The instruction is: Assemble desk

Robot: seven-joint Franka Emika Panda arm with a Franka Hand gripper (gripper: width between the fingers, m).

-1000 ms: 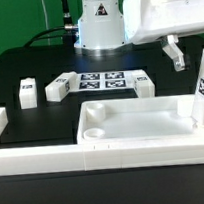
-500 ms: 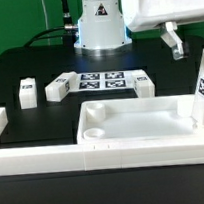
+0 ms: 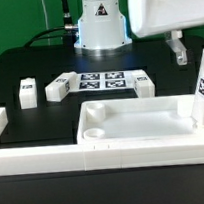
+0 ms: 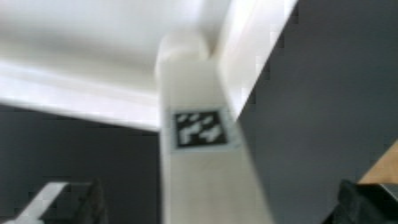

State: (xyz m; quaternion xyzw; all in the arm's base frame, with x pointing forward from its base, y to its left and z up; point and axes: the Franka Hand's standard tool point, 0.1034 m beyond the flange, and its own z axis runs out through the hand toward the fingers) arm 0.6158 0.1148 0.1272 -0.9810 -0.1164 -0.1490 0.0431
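Desk set, white plastic, black-white tags, recorded unassembled. The tabletop (image 3: 140, 103), tray-like with a raised rim, is laid open side up on the black surface (image 3: 27, 66), near the front of the exterior view and toward that view's right. 1 round corner socket (image 3: 93, 135) is seen at its front corner on the exterior view's left. 1 upright leg (image 3: 202, 89) is stood at the tabletop's end on the exterior view's right, with a tag carried on its face; whether it is seated in a socket cannot be told. 3 loose legs are spread over the surface behind the tabletop. The first loose leg (image 3: 27, 91) is set apart toward the exterior view's left. The second loose leg (image 3: 57, 88) is laid just beside the marker board (image 3: 101, 80) on that same side, and the third loose leg (image 3: 142, 83) just beside the board on the other side. A border rail (image 3: 39, 153) is run along the front, before the tabletop. The end effector (image 4: 214, 202) is held above the upright leg with its fingers (image 4: 50, 205) spread wide. In the wrist view the leg is framed between them, clear of both, and nothing is pinched. The robot base (image 3: 101, 20) is placed at the back.
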